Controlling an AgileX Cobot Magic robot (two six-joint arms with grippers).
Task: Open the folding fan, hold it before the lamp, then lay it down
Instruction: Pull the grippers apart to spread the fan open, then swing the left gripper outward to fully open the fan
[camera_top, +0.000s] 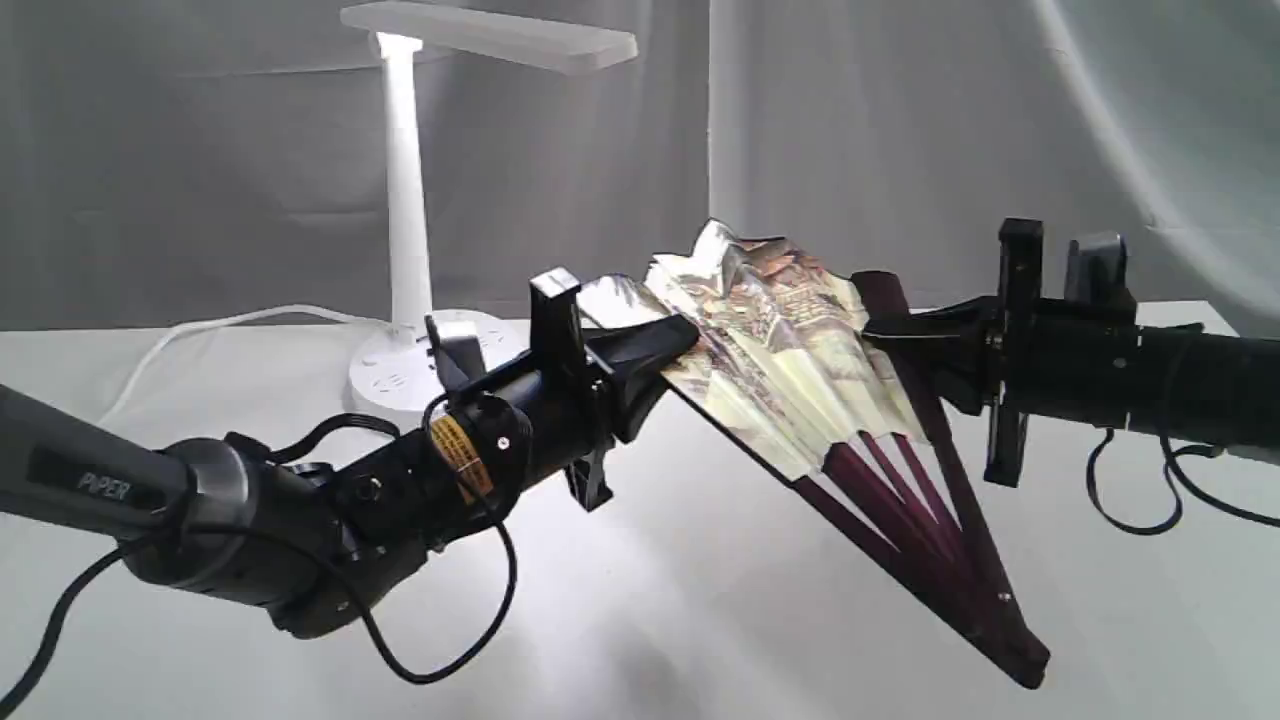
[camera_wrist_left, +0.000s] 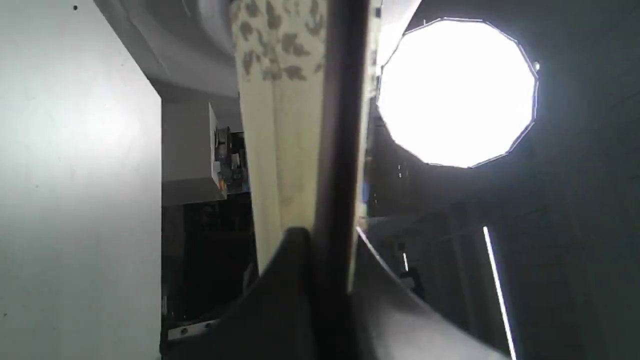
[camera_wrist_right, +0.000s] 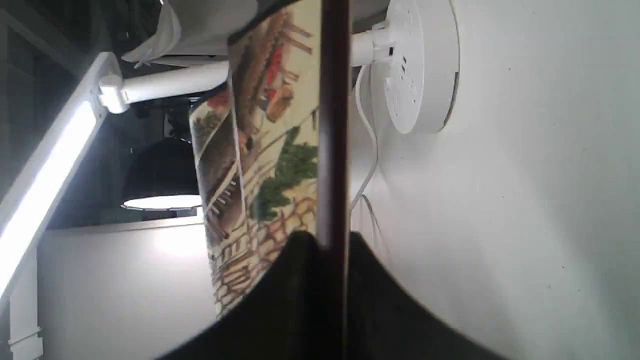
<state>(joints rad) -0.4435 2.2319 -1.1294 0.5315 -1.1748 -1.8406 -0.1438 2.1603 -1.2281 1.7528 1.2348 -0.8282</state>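
Observation:
The folding fan (camera_top: 800, 360) is partly spread and held in the air over the white table, its maroon ribs meeting at a pivot low on the right. My left gripper (camera_top: 675, 345) is shut on the fan's left outer rib, seen as a dark bar (camera_wrist_left: 337, 150) between the fingers. My right gripper (camera_top: 880, 325) is shut on the right outer rib (camera_wrist_right: 334, 125), with the painted leaf (camera_wrist_right: 260, 150) beside it. The white lamp (camera_top: 405, 200) stands behind and left of the fan, its bar head lit.
The lamp's round base (camera_top: 420, 370) sits just behind the left arm, and its white cord (camera_top: 220, 325) trails off leftward. A grey curtain (camera_top: 900, 120) closes the back. A bright studio light (camera_wrist_left: 457, 92) shows in the left wrist view.

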